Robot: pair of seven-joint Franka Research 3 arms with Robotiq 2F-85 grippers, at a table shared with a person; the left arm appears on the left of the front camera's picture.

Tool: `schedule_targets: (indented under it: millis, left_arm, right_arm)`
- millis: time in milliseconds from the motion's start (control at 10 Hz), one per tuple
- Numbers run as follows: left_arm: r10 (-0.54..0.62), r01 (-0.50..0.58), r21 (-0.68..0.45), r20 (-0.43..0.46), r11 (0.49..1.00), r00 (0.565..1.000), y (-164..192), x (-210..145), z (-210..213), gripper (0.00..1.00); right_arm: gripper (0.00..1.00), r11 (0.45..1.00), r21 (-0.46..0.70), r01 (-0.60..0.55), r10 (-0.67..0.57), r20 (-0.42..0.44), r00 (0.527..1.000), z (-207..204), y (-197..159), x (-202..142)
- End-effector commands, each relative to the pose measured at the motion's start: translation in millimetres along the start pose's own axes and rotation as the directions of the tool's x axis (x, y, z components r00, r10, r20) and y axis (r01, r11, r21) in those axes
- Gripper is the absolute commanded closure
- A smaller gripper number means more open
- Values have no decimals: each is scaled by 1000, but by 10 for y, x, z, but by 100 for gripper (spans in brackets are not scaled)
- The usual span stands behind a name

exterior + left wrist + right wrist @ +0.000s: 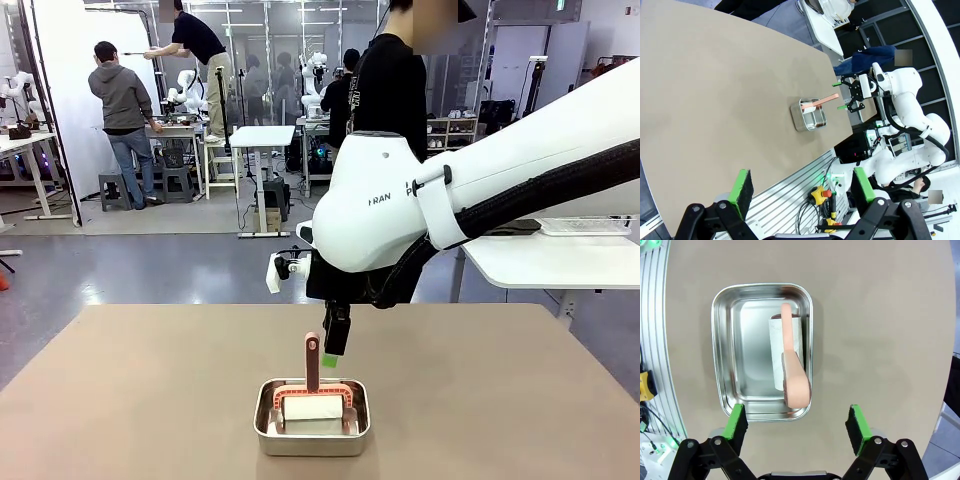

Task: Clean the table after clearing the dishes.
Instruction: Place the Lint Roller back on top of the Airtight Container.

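Observation:
The beige table [150, 380] carries a small steel pan [264, 432] near its front edge. In the pan lies a white cleaning roller [312, 406] whose pink handle [312, 360] sticks upward. My right gripper [333, 352] hangs open, pointing down just above and behind that handle. From the right wrist, the handle [796, 385] lies between and ahead of the open right gripper [797, 424], over the pan [720, 340]. My left gripper [802, 187] is open and empty, high over the table's [715, 90] near edge. The dishes are in a rack on the side table.
A person in black [390, 90] stands at the table's far side. A white side table [550, 260] sits to the back right. The aluminium rail frame [790, 195] runs along the table's near edge. The left wrist view also catches the right gripper [847, 92] beside the pan [796, 116].

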State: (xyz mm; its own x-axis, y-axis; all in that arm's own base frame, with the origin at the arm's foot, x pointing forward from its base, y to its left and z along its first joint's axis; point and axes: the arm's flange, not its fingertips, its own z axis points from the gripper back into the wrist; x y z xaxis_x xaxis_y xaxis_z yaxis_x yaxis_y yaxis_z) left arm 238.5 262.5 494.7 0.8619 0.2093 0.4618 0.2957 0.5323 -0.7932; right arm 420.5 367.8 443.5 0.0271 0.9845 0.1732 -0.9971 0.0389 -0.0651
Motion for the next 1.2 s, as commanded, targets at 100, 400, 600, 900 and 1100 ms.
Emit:
schedule_targets:
  millis: [100,400,600,900,1100]
  left_arm:
    - [-11,12,-17,15,1000,1000,-12,-2,21,0]
    - [-11,12,-17,15,1000,1000,-12,-2,21,0]
    - [-11,12,-17,15,1000,1000,-12,-2,21,0]
    - [-11,12,-17,15,1000,1000,-12,-2,21,0]
    - [-11,12,-17,15,1000,1000,-12,-2,21,0]
  right_arm:
    - [0,989,62,135,-140,95,986,239,-194,-242]
    - [0,857,324,401,-492,281,824,752,-532,-1261]
    - [0,917,233,324,-373,213,903,653,-528,-908]
    - [0,917,233,324,-373,213,903,653,-528,-908]
    - [0,917,233,324,-373,213,903,653,-528,-908]
